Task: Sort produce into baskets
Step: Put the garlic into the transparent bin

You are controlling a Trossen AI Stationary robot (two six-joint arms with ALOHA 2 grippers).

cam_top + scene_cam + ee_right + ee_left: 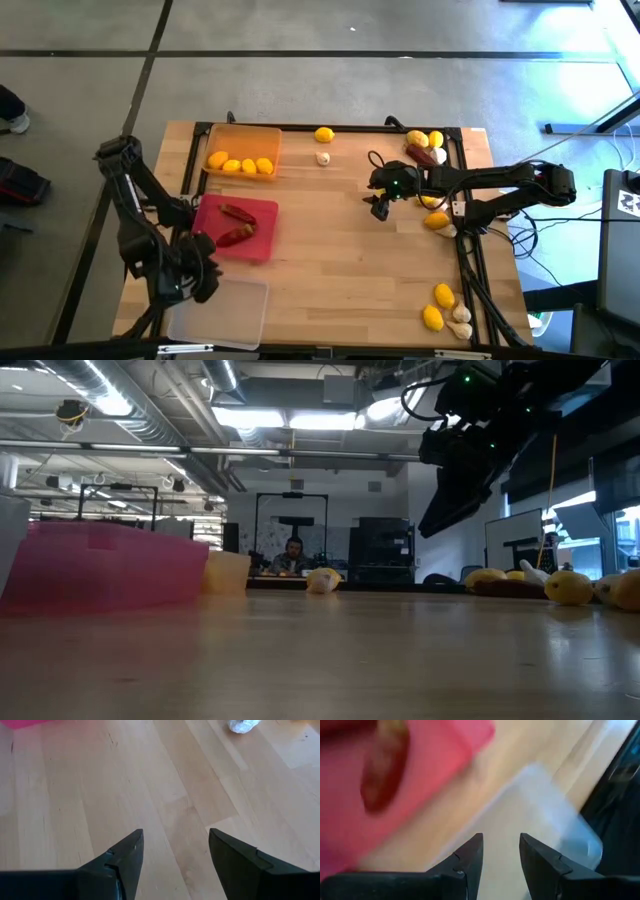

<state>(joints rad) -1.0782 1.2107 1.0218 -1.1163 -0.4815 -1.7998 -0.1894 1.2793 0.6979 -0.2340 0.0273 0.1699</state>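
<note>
Baskets: you have three on the table (330,260). The orange basket (243,150) sits at the far left, the red-pink basket (236,227) nearer, and the clear basket (222,312) at the near left corner.
Lemons: you can count four in the orange basket, one loose lemon (324,135) at the far edge, and about six more along the right side.
Peppers: two peppers (236,212) lie in the red-pink basket; one dark pepper (423,153) lies at the far right.
Garlic: one bulb (323,158) lies near the loose lemon; the others at the right edge are too small for you to count.
Left gripper (500,851): narrow gap between fingers, nothing held, between the red-pink and clear baskets.
Right gripper (175,851): wide apart, empty, above bare wood mid-table.
Hard to read: the left wrist view is smeared.
</note>
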